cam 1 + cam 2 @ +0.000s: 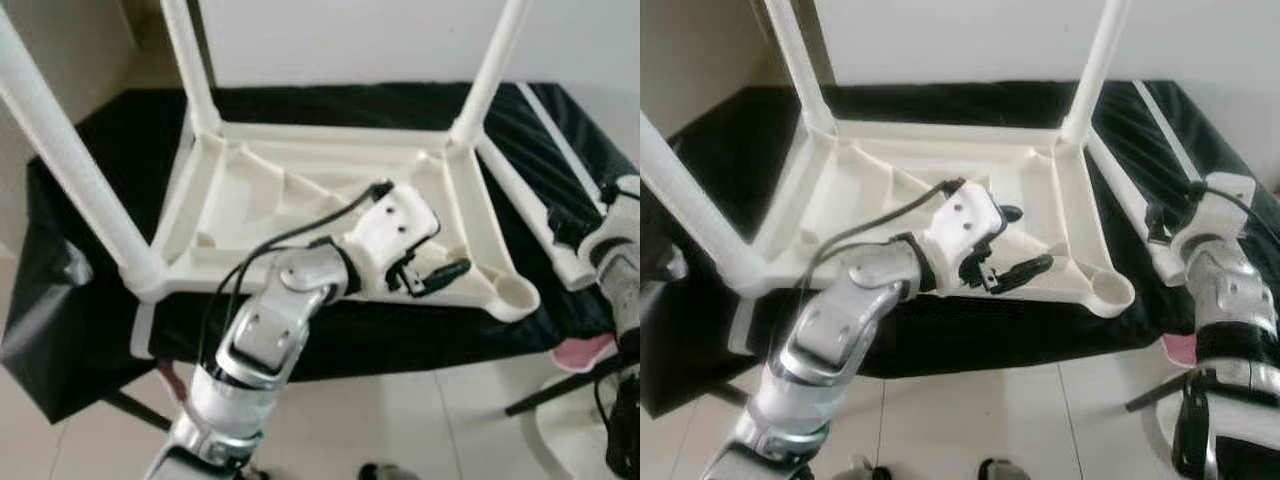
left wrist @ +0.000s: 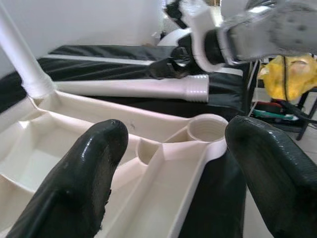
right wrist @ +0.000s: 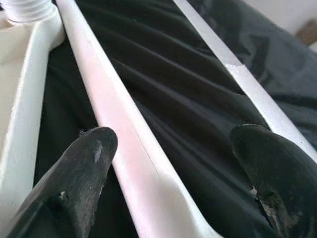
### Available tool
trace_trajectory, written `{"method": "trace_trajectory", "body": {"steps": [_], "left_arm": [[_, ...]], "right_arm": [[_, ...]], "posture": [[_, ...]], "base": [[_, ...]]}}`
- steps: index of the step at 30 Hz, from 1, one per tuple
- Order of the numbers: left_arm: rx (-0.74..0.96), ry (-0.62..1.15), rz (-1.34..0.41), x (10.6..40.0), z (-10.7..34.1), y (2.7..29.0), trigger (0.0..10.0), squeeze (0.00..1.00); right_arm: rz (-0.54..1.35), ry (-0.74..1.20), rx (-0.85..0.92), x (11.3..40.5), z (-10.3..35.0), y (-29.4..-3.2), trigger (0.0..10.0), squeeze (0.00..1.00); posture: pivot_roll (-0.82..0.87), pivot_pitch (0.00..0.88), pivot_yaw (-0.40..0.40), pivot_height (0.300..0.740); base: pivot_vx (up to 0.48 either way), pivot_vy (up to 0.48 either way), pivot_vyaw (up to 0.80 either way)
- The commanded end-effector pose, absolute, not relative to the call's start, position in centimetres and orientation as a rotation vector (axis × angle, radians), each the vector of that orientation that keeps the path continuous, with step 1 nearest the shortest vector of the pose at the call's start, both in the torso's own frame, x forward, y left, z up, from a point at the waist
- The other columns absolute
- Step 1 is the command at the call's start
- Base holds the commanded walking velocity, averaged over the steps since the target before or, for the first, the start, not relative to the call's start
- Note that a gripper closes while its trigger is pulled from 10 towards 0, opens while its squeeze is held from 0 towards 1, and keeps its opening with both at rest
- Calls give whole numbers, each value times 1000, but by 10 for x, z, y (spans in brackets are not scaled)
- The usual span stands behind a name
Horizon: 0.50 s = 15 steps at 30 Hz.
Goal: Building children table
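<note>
Table top [image 1: 300, 190]: upside down on the black cloth [image 1: 90, 150], three legs up, so the empty socket [image 1: 517, 293] faces up.
Loose leg [image 1: 1130, 215]: lying beside it, within reach.
Left gripper [image 1: 432, 277]: fingers apart, hovering near the socket.
Right gripper [image 3: 173, 163]: fingers spread astride the leg, holding nothing.

White plastic table [image 1: 330, 190]; black cloth [image 1: 110, 140]; pink object [image 1: 585, 350], perhaps stool.
</note>
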<state>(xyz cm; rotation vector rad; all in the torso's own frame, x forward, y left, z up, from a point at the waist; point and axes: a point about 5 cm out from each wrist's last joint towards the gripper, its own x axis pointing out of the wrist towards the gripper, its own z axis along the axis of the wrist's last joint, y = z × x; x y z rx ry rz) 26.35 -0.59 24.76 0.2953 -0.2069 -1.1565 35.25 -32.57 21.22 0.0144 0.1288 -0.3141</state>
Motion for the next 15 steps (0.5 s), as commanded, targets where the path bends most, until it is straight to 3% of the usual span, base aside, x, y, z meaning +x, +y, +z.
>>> {"method": "trace_trajectory", "body": {"steps": [1, 15], "left_arm": [[274, -199, -1112, 261, 247, -5, 10000, 0], [231, -146, -1096, 249, 247, -4, 10000, 0]], "right_arm": [[-326, 182, 10, 354, 211, -327, 10000, 0], [-237, 318, -10, 369, 228, -317, 10000, 0]], "posture": [[21, 225, 10, 740], [36, 272, 5, 740]], "base": [[0, 0, 0], [0, 0, 0]]}}
